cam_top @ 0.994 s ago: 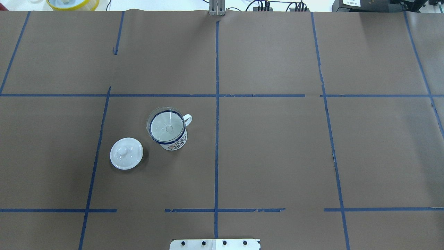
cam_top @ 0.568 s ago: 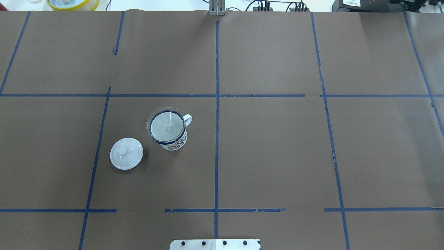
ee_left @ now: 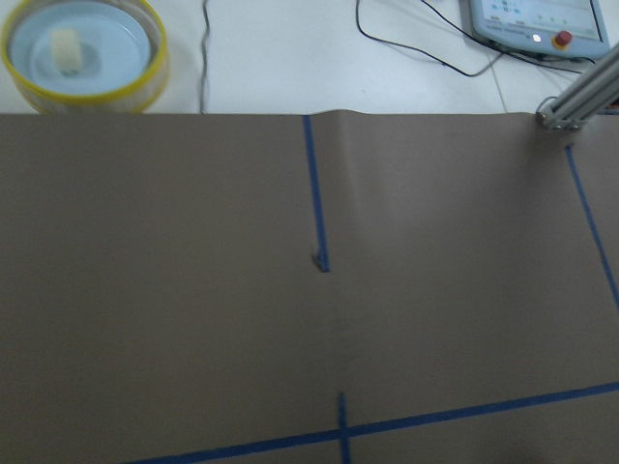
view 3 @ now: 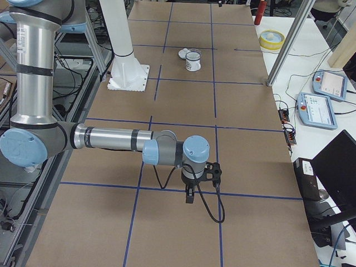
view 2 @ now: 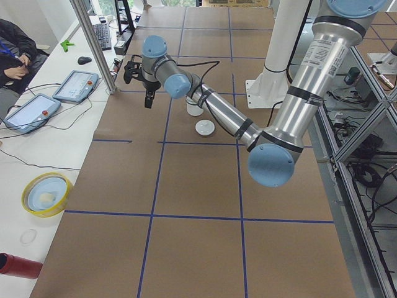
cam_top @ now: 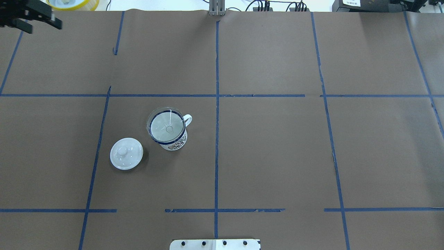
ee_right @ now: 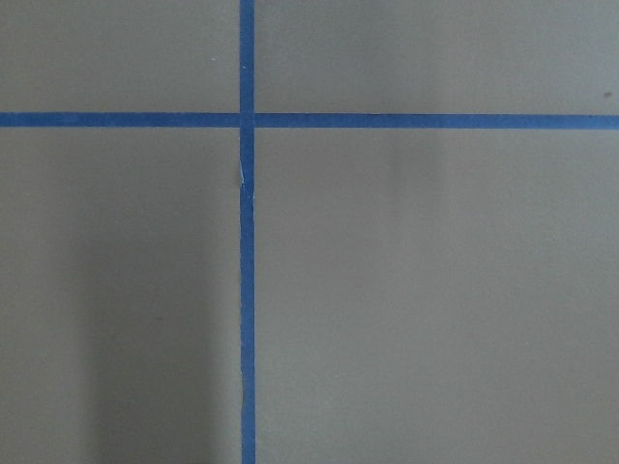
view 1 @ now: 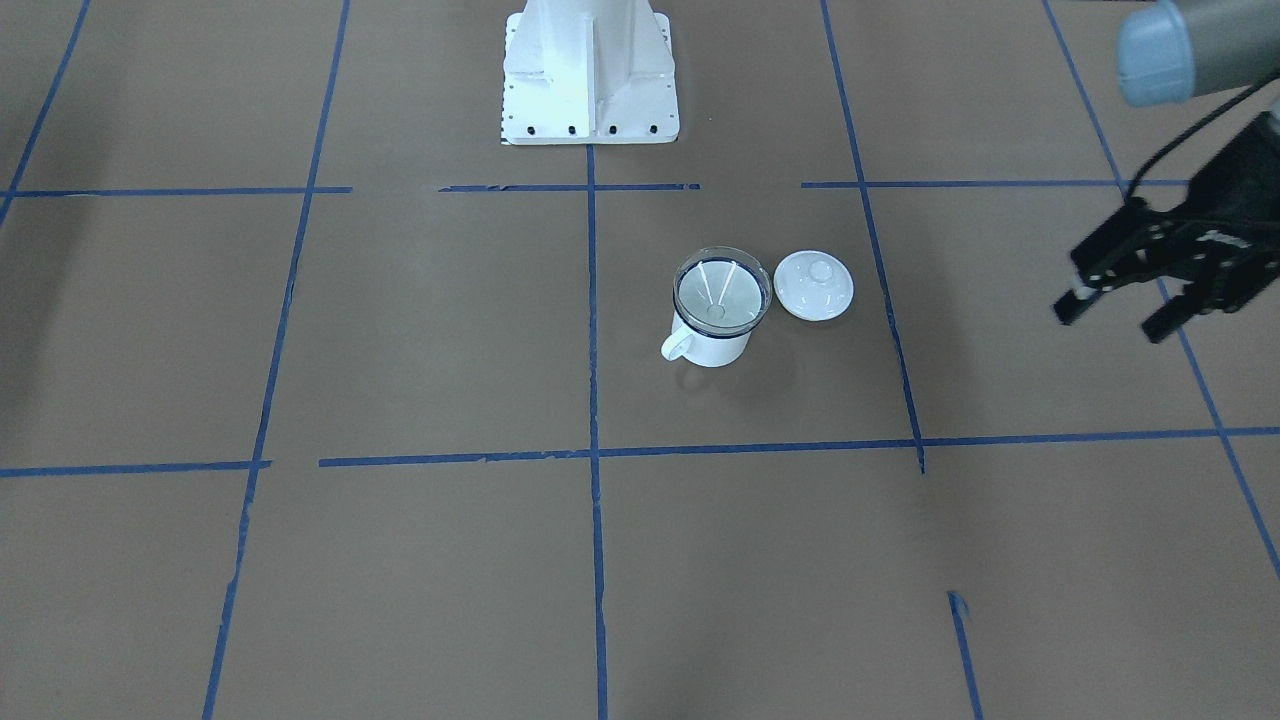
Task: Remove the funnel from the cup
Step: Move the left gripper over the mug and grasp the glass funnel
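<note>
Funnel: the clear funnel (cam_top: 162,125) sits in the cup (cam_top: 175,143), its flared mouth over the dark blue rim and its spout pointing down inside.
Cup: upright on the counter (cam_top: 277,156), in the robot's left half, about midway between the robot's edge and the operators' edge; the handle points toward the counter's centre line.
Lid: a white knobbed lid (cam_top: 126,153) lies just beside the cup, apart from it, on the side toward the left end.
Left gripper: the left gripper (view 1: 1108,322) hangs over the far left corner, well apart from the cup, jaws spread and holding nothing.
Right gripper: the right gripper (view 3: 190,196) hangs over the counter toward the right end; its jaws stand open.
Task status: judged not begun; nothing is touching the funnel.
Risk 1: the funnel is thin, clear and smooth, so jaws closing on its rim may slip or squeeze it out of shape.
Risk 2: if the funnel binds in the mouth, a lift may carry or tip the light cup.
Risk 3: a low approach from the left corner may knock the lid or the cup.
Markings: a dark printed pattern runs along the cup's side; it cannot be read. No brand is legible anywhere.
</note>
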Robot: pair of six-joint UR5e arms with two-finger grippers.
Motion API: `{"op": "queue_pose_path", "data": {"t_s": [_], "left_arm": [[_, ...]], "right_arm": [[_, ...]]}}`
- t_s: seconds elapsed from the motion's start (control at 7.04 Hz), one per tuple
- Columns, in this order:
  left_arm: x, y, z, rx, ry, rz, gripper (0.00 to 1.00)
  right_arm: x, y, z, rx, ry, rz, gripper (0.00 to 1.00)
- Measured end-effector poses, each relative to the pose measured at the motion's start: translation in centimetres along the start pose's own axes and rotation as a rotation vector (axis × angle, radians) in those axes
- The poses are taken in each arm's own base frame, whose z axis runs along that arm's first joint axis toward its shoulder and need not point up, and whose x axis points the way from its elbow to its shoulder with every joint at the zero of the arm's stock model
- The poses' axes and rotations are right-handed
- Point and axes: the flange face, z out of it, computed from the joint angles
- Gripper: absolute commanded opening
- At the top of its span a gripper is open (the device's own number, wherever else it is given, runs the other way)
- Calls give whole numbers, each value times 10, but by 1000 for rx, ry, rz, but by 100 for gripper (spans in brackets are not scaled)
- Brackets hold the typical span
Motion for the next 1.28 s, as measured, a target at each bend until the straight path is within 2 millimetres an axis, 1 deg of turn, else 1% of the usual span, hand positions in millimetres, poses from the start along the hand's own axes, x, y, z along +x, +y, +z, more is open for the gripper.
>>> {"op": "queue_pose_path", "data": {"t_s": [0.14, 0.28, 0.43, 0.57, 0.71, 0.85, 0.99, 1.14, 1.28], "left_arm": [[64, 13, 31, -34, -23, -72, 100], [116, 32, 62, -61, -39, -115, 100], [157, 47, 88, -94, -52, -142, 100], [191, 58, 115, -123, -79, -164, 100], [217, 76, 146, -136, -119, -173, 100], [232, 99, 177, -147, -159, -177, 100], [237, 115, 200, -164, -189, -177, 100], [238, 127, 215, -181, -208, -175, 99], [239, 135, 223, -196, -219, -172, 99]], "right_arm": [[0, 0, 0, 0, 0, 0, 100], [0, 0, 0, 0, 0, 0, 100], [0, 0, 0, 0, 0, 0, 100], [0, 0, 0, 0, 0, 0, 100], [0, 0, 0, 0, 0, 0, 100], [0, 0, 0, 0, 0, 0, 100], [0, 0, 0, 0, 0, 0, 100], [0, 0, 0, 0, 0, 0, 100], [0, 0, 0, 0, 0, 0, 100]]}}
